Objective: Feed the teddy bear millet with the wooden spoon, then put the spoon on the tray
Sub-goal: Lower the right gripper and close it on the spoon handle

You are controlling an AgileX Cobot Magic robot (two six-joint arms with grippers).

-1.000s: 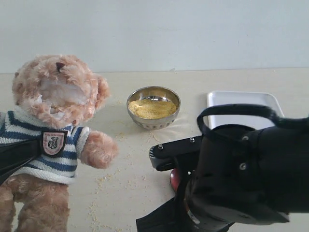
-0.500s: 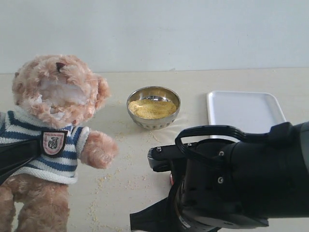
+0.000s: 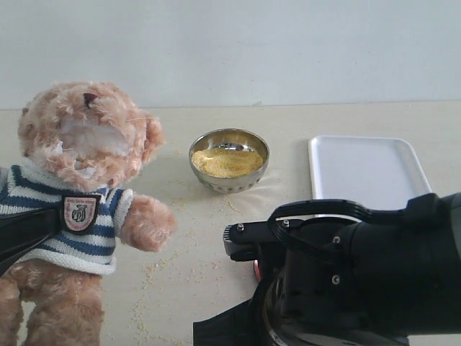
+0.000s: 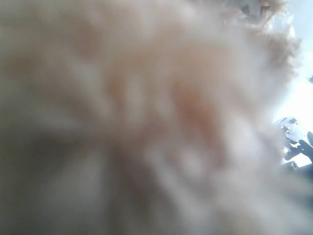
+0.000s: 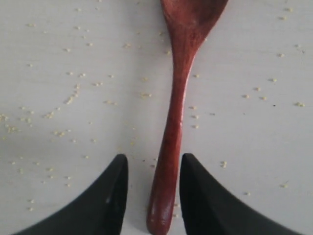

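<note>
Right gripper (image 5: 152,164) hangs low over the tabletop (image 5: 254,122) with its two black fingers (image 5: 105,196) spread, straddling the tail end of the wooden spoon (image 5: 177,98); nothing is gripped yet; the spoon lies flat among loose grains of millet (image 5: 63,100), its round bowl pointing away from the gripper. More millet fills a steel bowl (image 3: 209,180) between the teddy bear (image 3: 86,166) and the white tray (image 3: 364,169). Left arm (image 3: 21,232) lies across the bear's striped shirt; the left gripper is buried in fur, so its state cannot be told. The spoon looks light, stiff and glossy, probably slippery; a firm pinch across the thin handle, slightly up from its end, seems safest.
</note>
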